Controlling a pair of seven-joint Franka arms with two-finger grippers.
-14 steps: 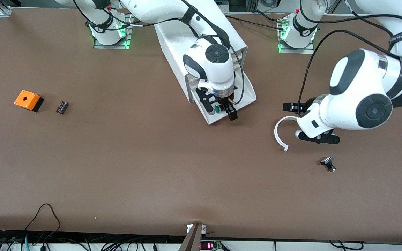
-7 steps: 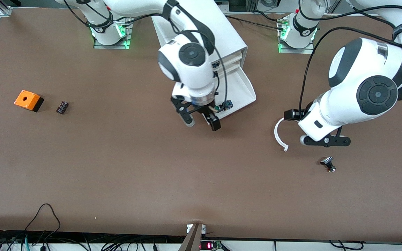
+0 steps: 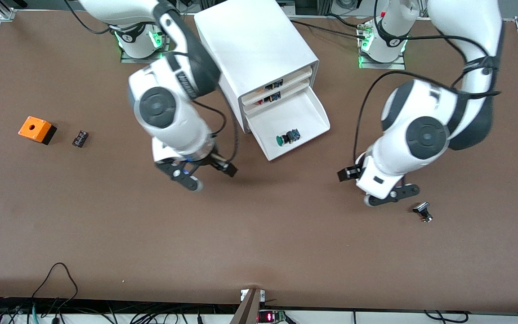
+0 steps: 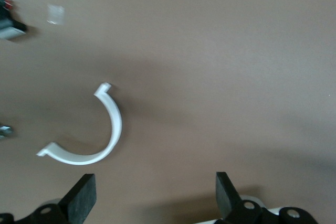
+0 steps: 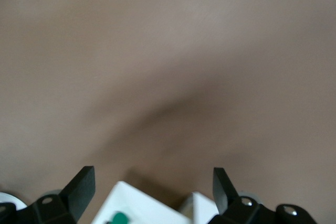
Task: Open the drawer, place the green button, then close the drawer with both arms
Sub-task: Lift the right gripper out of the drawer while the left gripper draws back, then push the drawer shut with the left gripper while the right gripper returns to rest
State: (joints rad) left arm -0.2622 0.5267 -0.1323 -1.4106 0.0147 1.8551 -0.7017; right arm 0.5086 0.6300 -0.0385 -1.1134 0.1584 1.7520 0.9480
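brown table (image 3: 106,234): green-capped button (image 3: 287,137) in open drawer (image 3: 306,117); both end effectors apart, left (image 3: 378,187), right (image 3: 209,177).

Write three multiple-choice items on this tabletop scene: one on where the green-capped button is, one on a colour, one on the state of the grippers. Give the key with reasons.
1. Where does the small push button with the round green cap lie?
A. in the pulled-out bottom drawer of the white cabinet
B. on the brown table beside the curved white plastic piece
C. between the right gripper's fingers

2. What colour is the small box with a hole toward the right arm's end of the table?
A. blue
B. orange
C. white

3. How do the left gripper and the right gripper stand?
A. both shut on parts
B. only the left one open
C. both open, holding nothing

Key: 1 A, the button rests on the drawer's white floor. 2 B, its top shows orange over a black base. 3 C, both wrist views show spread fingers with nothing gripped between.
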